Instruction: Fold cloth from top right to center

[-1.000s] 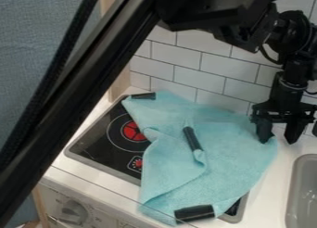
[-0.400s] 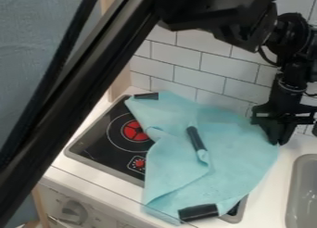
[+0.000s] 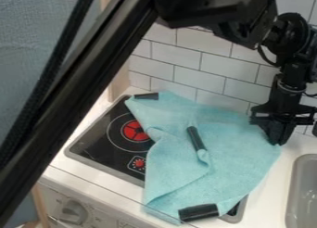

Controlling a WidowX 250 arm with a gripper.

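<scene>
Camera view: jaws [image 3: 278, 142] together, clamped on the cloth [image 3: 238, 160] at its top-right edge. Its center lies from them toward the stove [image 3: 98, 146], down-left.

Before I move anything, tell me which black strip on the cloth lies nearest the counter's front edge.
The bottom strip, on the cloth's near end; the middle strip lies well inside the cloth, and the top strip sits at its far corner.

Tool [image 3: 277, 142] closed, cloth [image 3: 238, 157] slightly rightward
</scene>
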